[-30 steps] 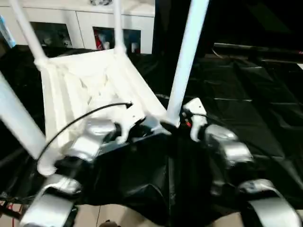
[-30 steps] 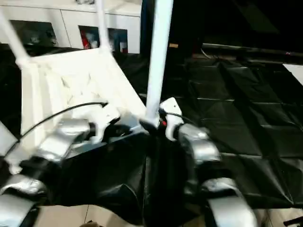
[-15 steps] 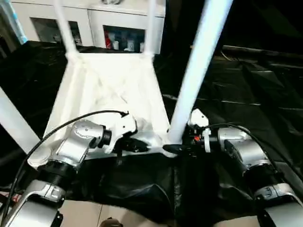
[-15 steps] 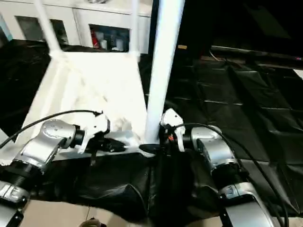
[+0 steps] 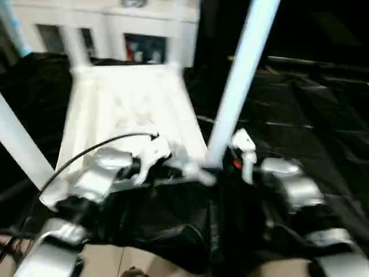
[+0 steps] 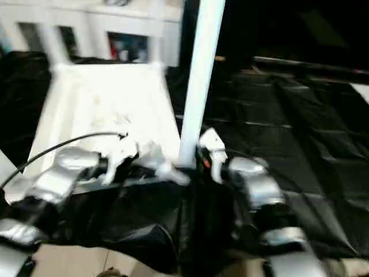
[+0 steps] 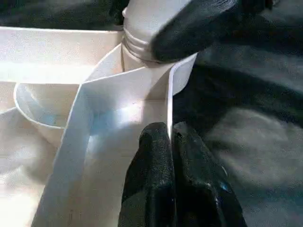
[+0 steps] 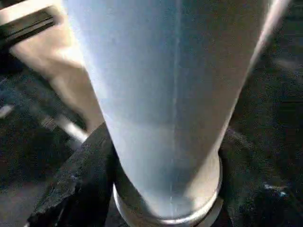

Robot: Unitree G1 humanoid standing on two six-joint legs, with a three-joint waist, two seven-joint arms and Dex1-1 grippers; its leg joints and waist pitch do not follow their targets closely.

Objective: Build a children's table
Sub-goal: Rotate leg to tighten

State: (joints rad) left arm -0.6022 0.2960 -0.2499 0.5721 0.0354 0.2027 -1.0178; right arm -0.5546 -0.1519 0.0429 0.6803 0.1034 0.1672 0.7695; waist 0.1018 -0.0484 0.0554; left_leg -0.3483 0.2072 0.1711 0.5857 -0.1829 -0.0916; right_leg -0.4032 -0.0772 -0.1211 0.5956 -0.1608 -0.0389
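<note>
Since half second ago, your right claw (image 8: 165, 189) narrowed around near-right long round tapered white plastic leg (image 5: 239, 86), fingers flanking base. Left claw (image 7: 170, 156) pinched shut on thin rim of upturned white ribbed plastic tabletop (image 5: 124, 104) on black sheeting (image 5: 311, 109). Risk: smooth leg cross-threads, tilts; rim slips. Beyond, white cabinet (image 5: 109, 26).

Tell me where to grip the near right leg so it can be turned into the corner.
Grip the leg low on its round shaft, just above the threaded base at the tabletop's corner socket, coming in level from the right. The right end effector already straddles it there; the shaft is widest near the base.
</note>
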